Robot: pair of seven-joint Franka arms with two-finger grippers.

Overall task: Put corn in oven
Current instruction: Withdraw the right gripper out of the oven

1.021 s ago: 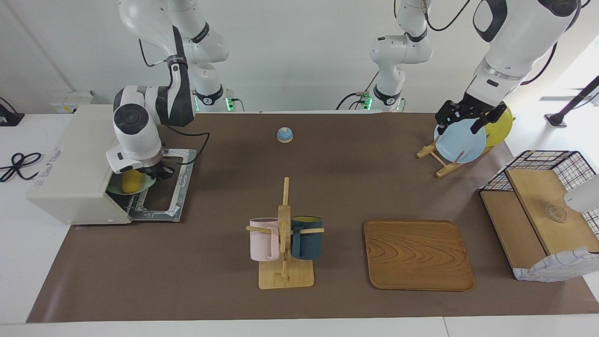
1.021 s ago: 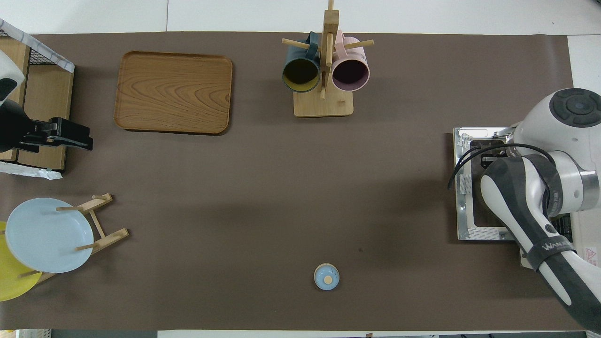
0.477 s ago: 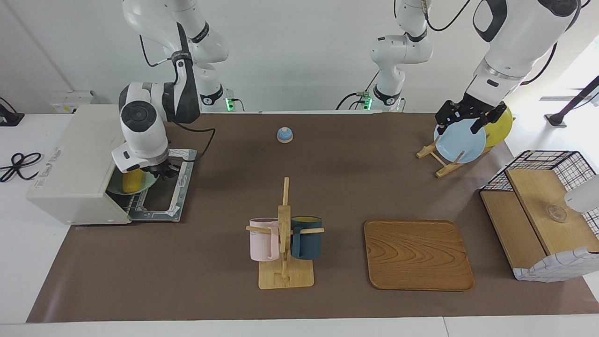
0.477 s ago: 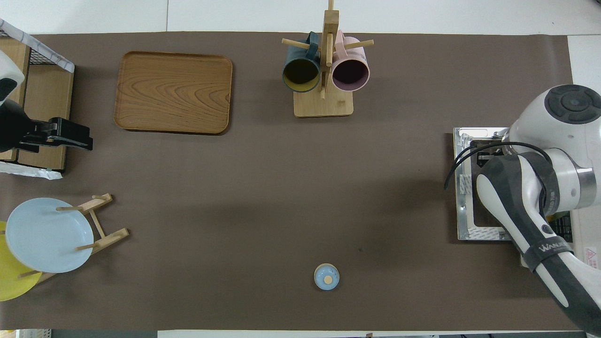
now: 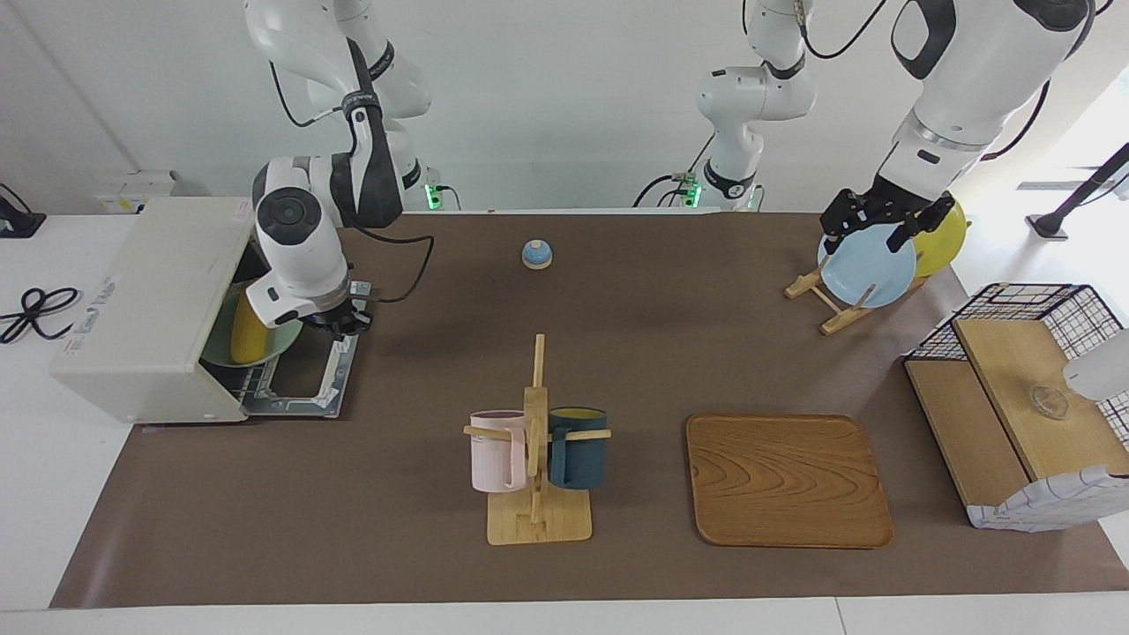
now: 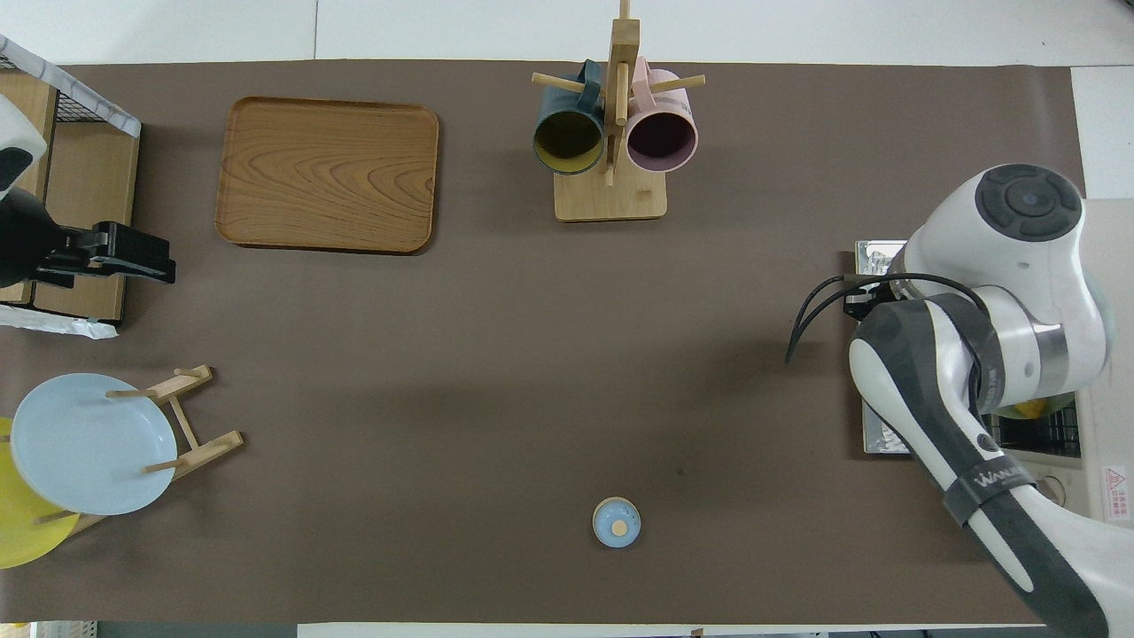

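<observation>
A: Status at the right arm's end?
B: Oven (image 5: 145,304) sits there with its door (image 5: 304,375) dropped flat onto the table. Corn (image 5: 248,335) lies on a pale green plate (image 5: 265,350) in the oven's mouth, on the wire rack (image 5: 238,384). Nothing grips it.
A: Right gripper?
B: Right gripper (image 5: 342,319) hangs over the open door, just beside the plate, clear of the corn. Can't tell how its fingers stand; the wrist covers them from above.
A: Left?
B: Left gripper (image 5: 869,220) waits up near the wooden box at the left arm's end, fingers spread, nothing between them. Blue plate (image 5: 866,265) and yellow plate (image 5: 942,236) stand in the plate rack.
A: Rest of the table, from the robots outward?
B: Small blue bell (image 5: 536,254) near the robots at mid-table. Farther out, mug stand (image 5: 536,459) with pink mug (image 5: 497,450) and dark teal mug (image 5: 578,447). Wooden tray (image 5: 787,481) beside it, toward the left arm's end. Wooden box with wire basket (image 5: 1014,406) at that edge.
</observation>
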